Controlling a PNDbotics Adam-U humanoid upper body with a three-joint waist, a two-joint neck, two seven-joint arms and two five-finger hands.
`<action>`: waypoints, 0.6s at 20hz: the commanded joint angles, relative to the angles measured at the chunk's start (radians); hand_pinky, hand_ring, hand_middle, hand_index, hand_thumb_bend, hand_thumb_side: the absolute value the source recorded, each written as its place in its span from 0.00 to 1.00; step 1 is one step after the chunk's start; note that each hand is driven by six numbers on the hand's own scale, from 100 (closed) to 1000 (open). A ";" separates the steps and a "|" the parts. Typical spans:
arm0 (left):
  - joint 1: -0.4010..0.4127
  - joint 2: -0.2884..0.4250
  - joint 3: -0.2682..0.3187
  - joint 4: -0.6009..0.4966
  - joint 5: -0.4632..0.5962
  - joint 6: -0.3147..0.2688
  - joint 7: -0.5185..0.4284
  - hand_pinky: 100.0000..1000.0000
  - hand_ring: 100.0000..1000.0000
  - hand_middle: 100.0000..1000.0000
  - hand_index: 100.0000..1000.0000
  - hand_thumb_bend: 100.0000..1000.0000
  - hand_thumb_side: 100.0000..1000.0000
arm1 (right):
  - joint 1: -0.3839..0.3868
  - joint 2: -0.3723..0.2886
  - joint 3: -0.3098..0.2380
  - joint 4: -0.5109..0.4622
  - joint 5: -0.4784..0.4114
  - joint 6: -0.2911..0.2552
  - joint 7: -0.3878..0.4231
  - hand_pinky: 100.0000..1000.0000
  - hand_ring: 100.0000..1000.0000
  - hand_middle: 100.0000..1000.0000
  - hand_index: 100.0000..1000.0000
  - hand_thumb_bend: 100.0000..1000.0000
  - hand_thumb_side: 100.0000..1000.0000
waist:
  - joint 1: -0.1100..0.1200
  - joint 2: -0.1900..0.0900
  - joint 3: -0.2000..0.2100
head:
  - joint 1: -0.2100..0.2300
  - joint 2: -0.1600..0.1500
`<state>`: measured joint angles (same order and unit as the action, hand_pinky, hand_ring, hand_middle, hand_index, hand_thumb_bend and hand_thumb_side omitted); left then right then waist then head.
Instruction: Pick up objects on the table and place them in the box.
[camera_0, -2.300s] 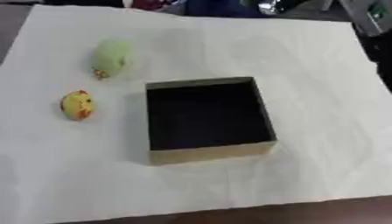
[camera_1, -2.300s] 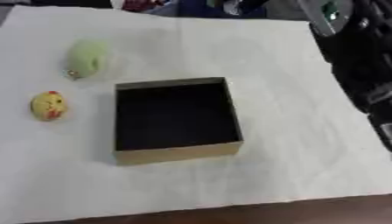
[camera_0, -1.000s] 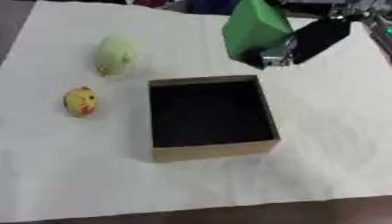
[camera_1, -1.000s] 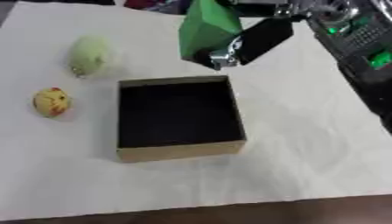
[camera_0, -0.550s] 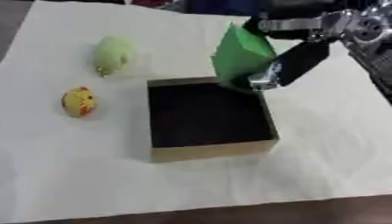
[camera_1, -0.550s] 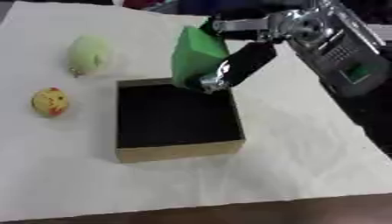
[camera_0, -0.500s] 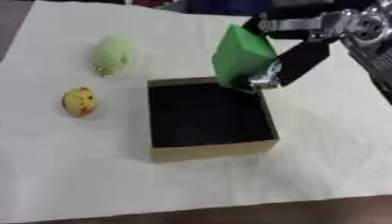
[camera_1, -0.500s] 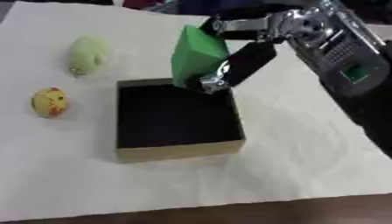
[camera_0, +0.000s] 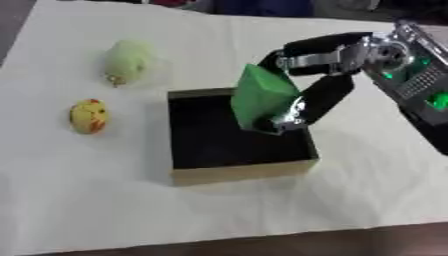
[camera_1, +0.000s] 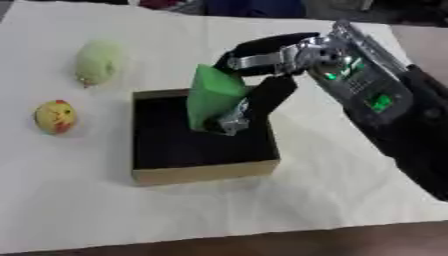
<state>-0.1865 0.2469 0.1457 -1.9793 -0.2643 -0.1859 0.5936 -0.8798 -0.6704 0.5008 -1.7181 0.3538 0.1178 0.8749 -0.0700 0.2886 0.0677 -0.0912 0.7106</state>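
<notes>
The right robot hand (camera_0: 302, 102) has come in from the far right corner and now hangs over the open box (camera_0: 188, 172), its fingers and thumb clamped on a green block (camera_0: 261, 97). A couple of seconds ago neither the hand nor the block was anywhere above the desk (camera_0: 350, 190); since then the block has travelled from beyond the box's far edge to just over its dark inside, tilted with one corner pointing down. To my eye the carry is nearly finished, and lowering a little and letting go is what remains for this piece.

The left robot hand shows in neither view. Two things wait on the white desk to the left of the box, well apart from it: a pale green fuzzy lump (camera_0: 129, 60) farther back and a small yellow and red toy (camera_0: 89, 116) nearer. Nothing lies between the block and the box floor.
</notes>
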 joint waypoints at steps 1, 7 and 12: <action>-0.010 0.018 0.002 -0.021 -0.001 0.000 -0.001 0.46 0.61 0.64 0.73 0.20 1.00 | -0.016 -0.002 -0.003 -0.002 0.057 -0.029 -0.018 0.89 0.89 0.80 0.85 0.05 0.69 | 0.005 -0.016 0.000 | -0.005 -0.006; -0.011 0.015 0.002 -0.021 -0.002 0.001 -0.002 0.46 0.61 0.64 0.73 0.20 1.00 | -0.016 0.016 0.016 -0.001 0.162 -0.110 -0.056 0.92 0.92 0.84 0.85 0.40 0.67 | 0.006 -0.012 0.001 | -0.007 -0.005; -0.011 0.014 0.001 -0.021 -0.004 0.002 -0.002 0.46 0.61 0.64 0.73 0.20 1.00 | -0.015 0.028 0.025 0.005 0.239 -0.179 -0.093 0.93 0.94 0.86 0.88 0.61 0.75 | 0.007 -0.010 0.001 | -0.009 -0.006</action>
<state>-0.1876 0.2467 0.1457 -1.9793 -0.2643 -0.1841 0.5919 -0.8799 -0.6311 0.5318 -1.7098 0.5718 -0.0446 0.7896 -0.0696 0.2946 0.0683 -0.0983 0.7106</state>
